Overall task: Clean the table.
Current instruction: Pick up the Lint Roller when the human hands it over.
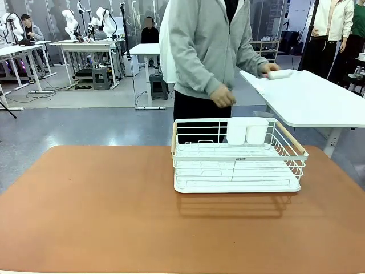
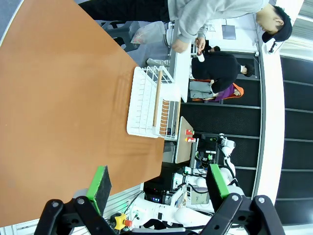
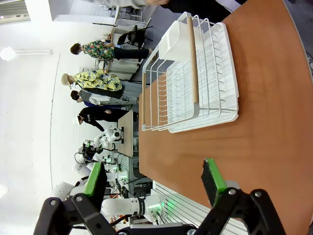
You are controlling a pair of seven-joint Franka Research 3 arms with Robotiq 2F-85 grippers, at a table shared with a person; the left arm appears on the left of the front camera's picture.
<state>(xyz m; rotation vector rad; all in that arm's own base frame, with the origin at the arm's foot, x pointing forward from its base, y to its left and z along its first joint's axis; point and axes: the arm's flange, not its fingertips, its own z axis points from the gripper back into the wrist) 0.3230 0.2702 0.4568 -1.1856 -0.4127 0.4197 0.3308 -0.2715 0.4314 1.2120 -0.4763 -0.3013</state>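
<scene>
Dish rack right of centre on the worktop, long axis left-right, nearer the right end effector than the left end effector; both spread apart, empty.

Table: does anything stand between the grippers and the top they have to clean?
Only the white wire rack, standing on the table right of centre, ahead of the left gripper and right gripper.
</scene>
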